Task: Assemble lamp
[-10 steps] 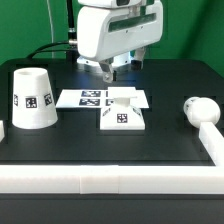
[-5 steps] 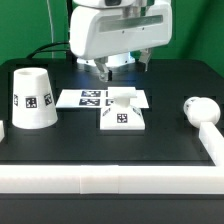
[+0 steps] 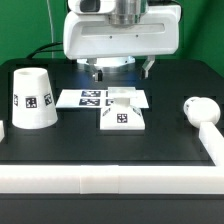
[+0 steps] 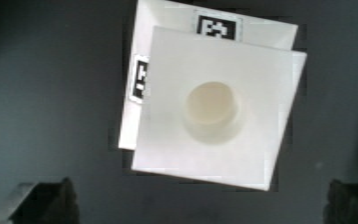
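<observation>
Three lamp parts sit apart on the black table [image 3: 100, 145]. The base [image 3: 122, 116] lies flat near the middle, with a tag on its sloping face toward the near edge. Its far side is clear of the near edge of the marker board [image 3: 90, 97]. From the wrist view, the base [image 4: 211, 110] shows as a white square with a round socket in its middle. Tags show on two of its sides.

The shade [image 3: 32, 98] stands upright, wide end down, by the edge on the exterior view's left, well apart from the base, with three tags facing the camera. The bulb [image 3: 198, 108] lies on its side by the opposite edge, narrow end toward the middle of the table. It is also well apart from the base and just beside the white rail [image 3: 110, 180] that runs along the near edge and turns up at that corner.

Nothing stands between the base and the gripper [image 3: 119, 69]. The arm's [image 3: 120, 35] big white body hangs over the far half of the table, above the marker board, with the gripper pointing straight down. Its fingers [image 4: 48, 202] are spread wide and hold nothing, clear of the base with black table showing around them.
</observation>
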Available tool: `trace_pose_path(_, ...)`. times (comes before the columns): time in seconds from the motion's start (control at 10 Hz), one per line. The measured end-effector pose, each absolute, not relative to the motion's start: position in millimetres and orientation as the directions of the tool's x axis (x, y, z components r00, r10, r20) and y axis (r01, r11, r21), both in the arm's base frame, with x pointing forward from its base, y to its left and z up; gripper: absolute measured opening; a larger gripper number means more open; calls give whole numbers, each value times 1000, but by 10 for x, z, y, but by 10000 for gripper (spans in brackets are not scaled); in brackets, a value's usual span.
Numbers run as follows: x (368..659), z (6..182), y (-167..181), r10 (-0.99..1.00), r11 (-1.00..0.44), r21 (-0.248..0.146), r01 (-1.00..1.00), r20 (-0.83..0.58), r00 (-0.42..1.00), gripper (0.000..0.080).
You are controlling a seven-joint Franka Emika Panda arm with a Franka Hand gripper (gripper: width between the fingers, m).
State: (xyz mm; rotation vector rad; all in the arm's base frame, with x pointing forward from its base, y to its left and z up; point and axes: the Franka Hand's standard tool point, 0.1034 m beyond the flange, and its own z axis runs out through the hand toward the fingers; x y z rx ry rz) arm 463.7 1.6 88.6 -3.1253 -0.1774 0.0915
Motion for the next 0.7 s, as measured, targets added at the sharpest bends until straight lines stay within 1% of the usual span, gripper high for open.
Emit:
trace_pose_path(0.1,4634,880,25,43,-999,-16,42,-59,997,700)
trace_pose_path(0.3,4589,803,15,-31,-999,-16,-32,-68,997,700)
trace_pose_path(0.7,4535,601,44,-42,-999,-22,-44,-80,996,700)
